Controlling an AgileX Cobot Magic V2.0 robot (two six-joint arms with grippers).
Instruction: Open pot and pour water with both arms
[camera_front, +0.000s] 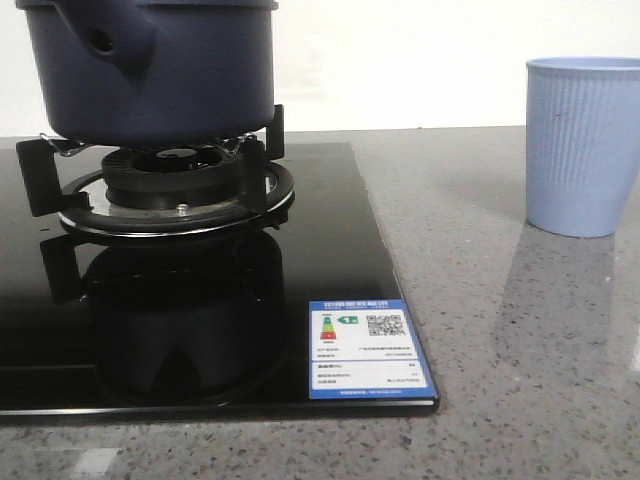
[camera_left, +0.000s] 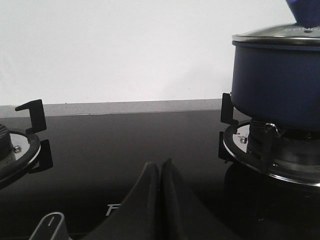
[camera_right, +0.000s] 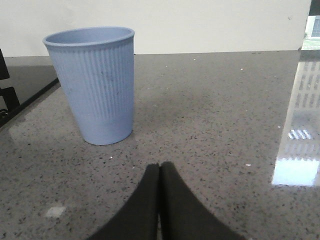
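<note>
The dark navy-blue pot (camera_front: 150, 70) stands on the burner grate at the far left of the front view, its handle socket (camera_front: 105, 40) facing me. In the left wrist view the pot (camera_left: 277, 85) carries a metal-rimmed lid (camera_left: 275, 37) with a blue knob (camera_left: 305, 12). My left gripper (camera_left: 160, 164) is shut and empty, low over the black hob, apart from the pot. My right gripper (camera_right: 160, 165) is shut and empty over the granite, short of the light blue ribbed cup (camera_right: 95, 85). Neither arm shows in the front view.
The black glass hob (camera_front: 330, 250) has a burner ring (camera_front: 170, 195) and an energy label (camera_front: 365, 350) at its near corner. A second burner (camera_left: 15, 150) lies to one side in the left wrist view. The cup (camera_front: 585, 145) stands on the grey granite counter (camera_front: 520, 330).
</note>
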